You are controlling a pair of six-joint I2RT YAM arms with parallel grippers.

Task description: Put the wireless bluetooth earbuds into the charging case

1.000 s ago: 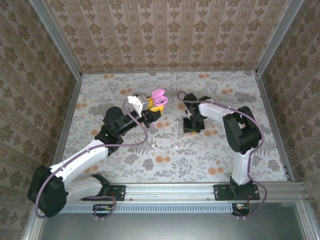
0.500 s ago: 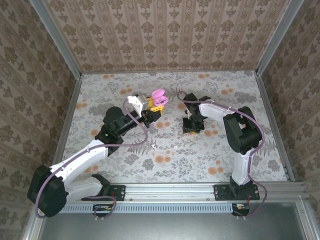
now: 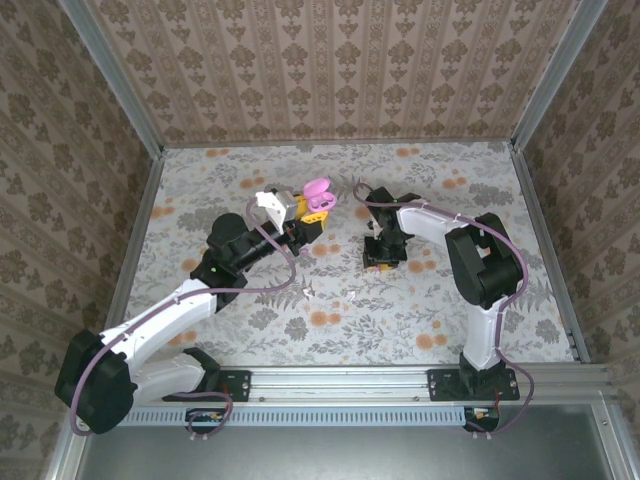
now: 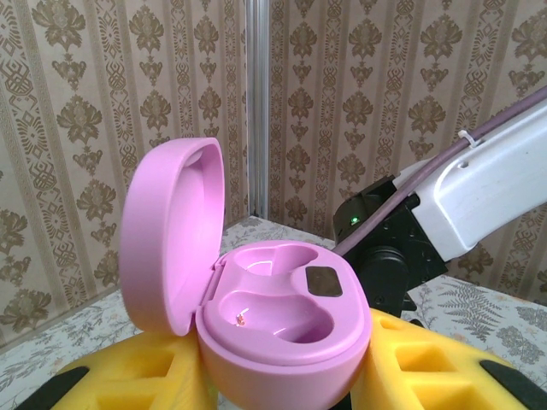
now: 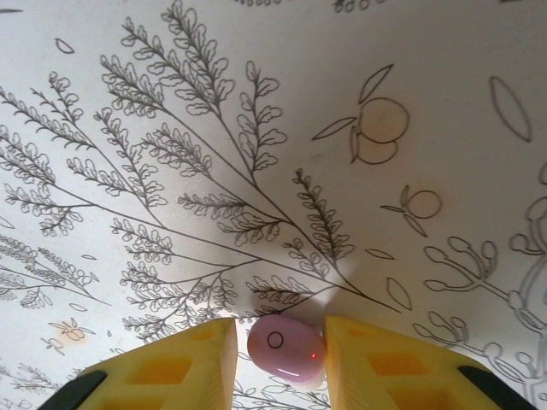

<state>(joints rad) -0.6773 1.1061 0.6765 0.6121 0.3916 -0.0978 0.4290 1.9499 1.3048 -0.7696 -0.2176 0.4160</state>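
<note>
At the near edge, the two white arms are bolted to a metal rail (image 3: 340,382), and the flower-printed counter (image 3: 450,310) runs away from it toward twelve o'clock. A little way out, near the middle, two tiny white pieces (image 3: 307,291) lie on the print, too small to make out.

Just beyond, toward one o'clock, the right arm (image 3: 470,250) bends over and points straight down. The right arm's yellow fingers (image 5: 171,367) sit narrow on either side of the small magenta-pink bean-shaped earbud (image 5: 286,348), which lies on the counter. The three o'clock finger is against it or nearly so, and the nine o'clock one stands a sliver clear, so there is no pinch on it.

Further out, toward eleven o'clock, the left arm's yellow fingers (image 4: 137,376) are closed on the sides of the pink pebble-shaped charging case (image 4: 282,316) and hold it off the counter. Its rounded lid (image 4: 171,231) stands hinged open at twelve o'clock. Two moulded hollows face up, with a small gold contact in the nearer one. The case and the earbud are well apart.

Behind everything rise the brown damask-papered walls (image 3: 330,70).
</note>
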